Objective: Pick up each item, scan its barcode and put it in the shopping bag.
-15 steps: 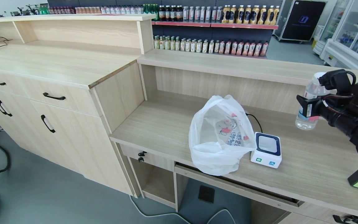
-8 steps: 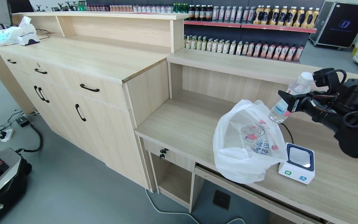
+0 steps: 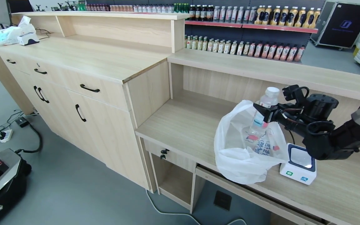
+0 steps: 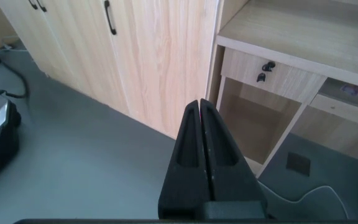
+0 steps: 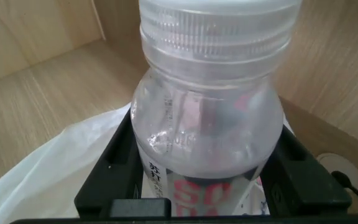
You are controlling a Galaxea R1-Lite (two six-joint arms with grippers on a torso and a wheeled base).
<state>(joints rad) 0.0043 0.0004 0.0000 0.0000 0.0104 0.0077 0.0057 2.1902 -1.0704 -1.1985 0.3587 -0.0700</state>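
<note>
The right gripper [image 3: 262,114] grasps a clear, white-capped plastic water bottle [image 3: 265,101] upright at the white plastic shopping bag [image 3: 239,156]'s open mouth, probably for a clean drop, with the white box-shaped scanner [image 3: 298,164] at the bag's four o'clock, while the left gripper [image 4: 202,140] hangs clenched and empty.

- Bottled drinks [image 3: 239,47] line red-edged shelves [image 3: 248,26] at 12 o'clock.
- Wooden cabinet [image 3: 73,93], black handles, at 9 o'clock.
- White bundle [image 3: 8,33] on the countertop, 10 o'clock.
- Pale cable [image 3: 155,204] on the floor, 6 o'clock.
</note>
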